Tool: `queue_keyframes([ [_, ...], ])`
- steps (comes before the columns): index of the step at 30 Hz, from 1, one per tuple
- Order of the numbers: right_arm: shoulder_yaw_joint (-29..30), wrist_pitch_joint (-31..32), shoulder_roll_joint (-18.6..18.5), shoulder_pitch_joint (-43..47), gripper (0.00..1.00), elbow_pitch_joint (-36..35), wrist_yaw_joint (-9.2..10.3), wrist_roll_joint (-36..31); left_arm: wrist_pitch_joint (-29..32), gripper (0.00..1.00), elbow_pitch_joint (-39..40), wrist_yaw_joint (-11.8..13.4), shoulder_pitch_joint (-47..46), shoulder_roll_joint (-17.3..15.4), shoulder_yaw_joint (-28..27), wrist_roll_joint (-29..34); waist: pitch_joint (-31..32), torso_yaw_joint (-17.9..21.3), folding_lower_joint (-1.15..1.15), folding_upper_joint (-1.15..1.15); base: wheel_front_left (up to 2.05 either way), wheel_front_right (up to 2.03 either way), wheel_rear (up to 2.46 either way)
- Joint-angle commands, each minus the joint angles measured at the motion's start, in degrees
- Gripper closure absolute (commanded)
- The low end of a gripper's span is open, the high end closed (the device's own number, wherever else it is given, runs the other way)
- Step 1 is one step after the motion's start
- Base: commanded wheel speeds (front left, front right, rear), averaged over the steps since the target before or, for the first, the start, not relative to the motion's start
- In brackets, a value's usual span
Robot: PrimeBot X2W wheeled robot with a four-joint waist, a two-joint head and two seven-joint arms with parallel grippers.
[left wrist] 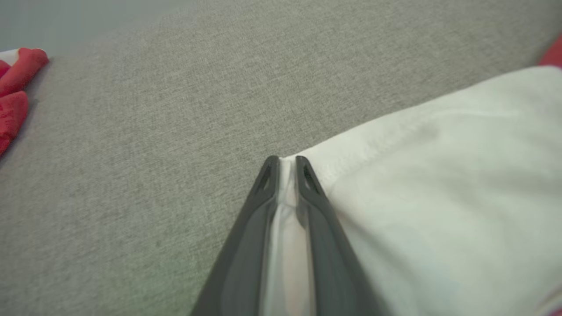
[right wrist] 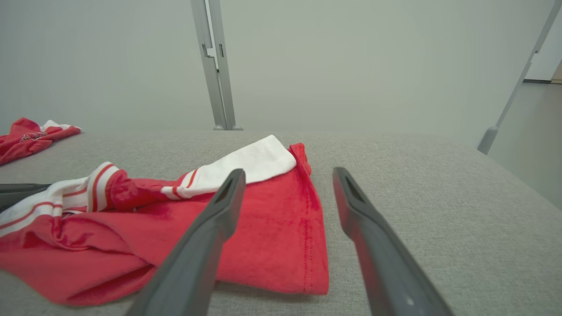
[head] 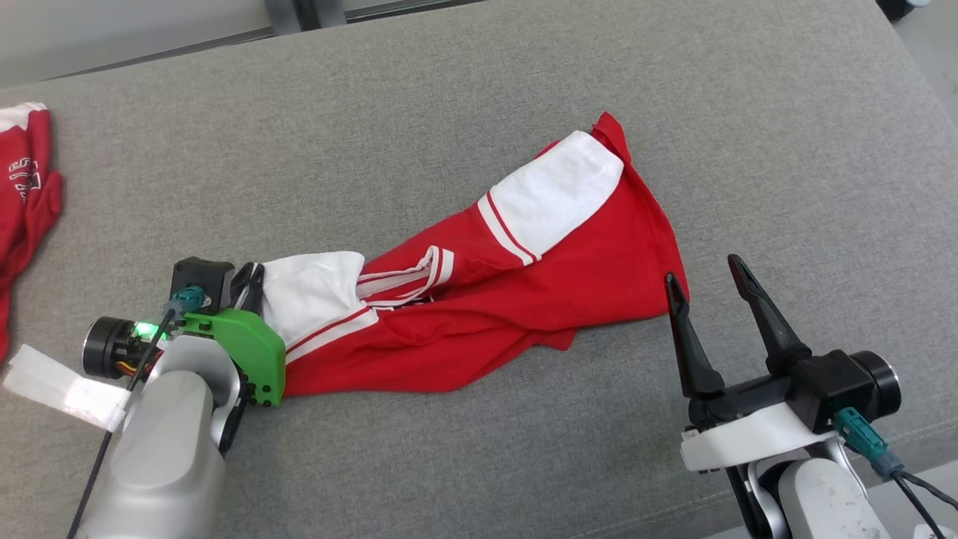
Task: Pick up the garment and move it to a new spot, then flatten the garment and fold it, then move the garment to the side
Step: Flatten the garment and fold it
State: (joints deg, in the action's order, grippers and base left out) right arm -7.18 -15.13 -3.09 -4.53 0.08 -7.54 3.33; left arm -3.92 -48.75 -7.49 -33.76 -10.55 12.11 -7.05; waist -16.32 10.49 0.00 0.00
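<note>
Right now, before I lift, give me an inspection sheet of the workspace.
Surface: grey cushion, flat woven fabric.
Job's things: shirt, red and white, bunched lengthwise, not yet folded.
Clutter: second red garment at the far left edge.
Hands: left hand shut on the shirt's white edge; right hand open at the red hem, holding nothing.
Cables: black cable along the left forearm; teal-plugged cable at the right wrist.
Surroundings: pale wall and metal post behind the cushion.
</note>
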Motion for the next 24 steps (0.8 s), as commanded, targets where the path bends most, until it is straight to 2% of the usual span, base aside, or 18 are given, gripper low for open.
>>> queue_keyframes([
  [1,0.1,0.0,0.0,-0.2,0.0,0.1,0.1,0.1,-0.9,1.0,-0.3,0.0,-0.1,-0.9,0.1,-1.1,0.0,0.2,0.0,0.0,0.0,0.0,0.0],
  [6,0.8,0.0,-0.3,0.8,0.0,0.8,0.1,0.7,-7.4,1.0,3.7,0.0,0.6,-2.3,-1.5,-4.7,0.4,0.3,0.0,0.0,0.0,0.0,0.0],
  [10,1.8,0.0,-0.3,1.7,0.0,3.3,0.1,3.1,-10.1,1.0,8.8,0.4,2.5,-4.1,-3.9,-6.4,1.0,-0.3,0.0,0.0,0.0,0.0,0.0],
  [15,1.1,0.0,-1.4,0.9,0.0,10.5,0.1,8.4,-10.9,1.0,16.3,1.9,6.0,-5.8,-6.3,-7.5,1.8,-1.4,0.0,0.0,0.0,0.0,0.0],
  [20,-3.6,0.0,-4.7,-2.9,0.0,17.7,0.1,7.9,-10.7,1.0,21.5,2.6,9.1,-6.9,-7.6,-8.3,2.0,-2.3,0.0,0.0,0.0,0.0,0.0],
  [24,-6.2,0.0,-5.8,-6.3,0.0,22.1,0.1,7.1,-9.8,1.0,24.1,3.1,10.1,-7.1,-7.6,-8.9,1.9,-3.0,0.0,0.0,0.0,0.0,0.0],
])
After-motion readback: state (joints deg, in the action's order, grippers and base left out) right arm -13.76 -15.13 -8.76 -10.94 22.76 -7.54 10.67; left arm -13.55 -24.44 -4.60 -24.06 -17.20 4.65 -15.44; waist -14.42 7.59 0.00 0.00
